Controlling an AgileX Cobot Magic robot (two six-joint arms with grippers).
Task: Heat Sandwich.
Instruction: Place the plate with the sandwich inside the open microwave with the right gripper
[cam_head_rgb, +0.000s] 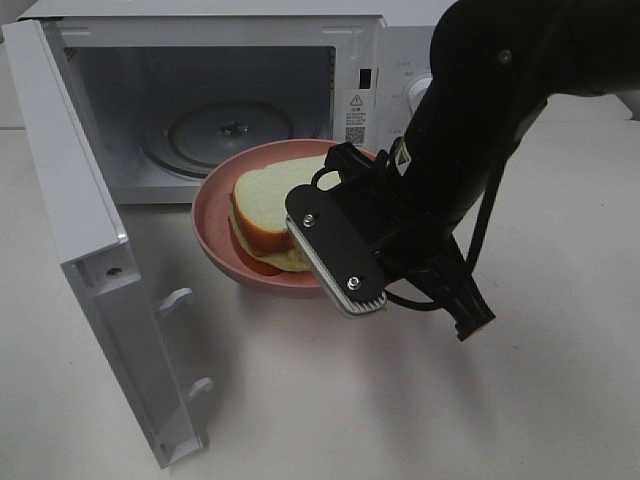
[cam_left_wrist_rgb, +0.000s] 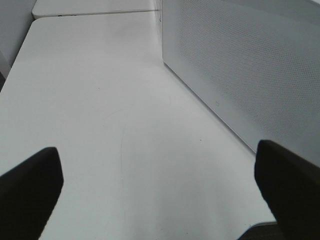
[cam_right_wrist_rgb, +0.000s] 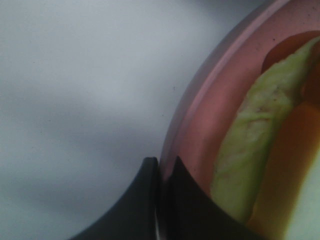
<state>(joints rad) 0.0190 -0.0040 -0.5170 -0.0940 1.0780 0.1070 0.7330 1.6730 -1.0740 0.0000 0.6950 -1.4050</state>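
The sandwich (cam_head_rgb: 268, 205), white bread with a tan crust, lies on a round pink plate (cam_head_rgb: 213, 222) just in front of the open microwave (cam_head_rgb: 360, 60). The plate's far edge reaches the cavity sill. My right gripper (cam_head_rgb: 340, 268) comes in from the right and is shut on the plate's near rim. The right wrist view shows its fingertips (cam_right_wrist_rgb: 160, 165) pinched on the plate rim (cam_right_wrist_rgb: 197, 100), with the sandwich's pale green filling (cam_right_wrist_rgb: 250, 145) beside them. My left gripper (cam_left_wrist_rgb: 157, 152) is open over bare table, with nothing between its fingers (cam_left_wrist_rgb: 30, 190).
The microwave door (cam_head_rgb: 90, 250) stands swung open at the left, reaching toward the table's front. A glass turntable (cam_head_rgb: 230, 130) sits inside the cavity. In the left wrist view the microwave's perforated side wall (cam_left_wrist_rgb: 250, 65) stands next to the left gripper.
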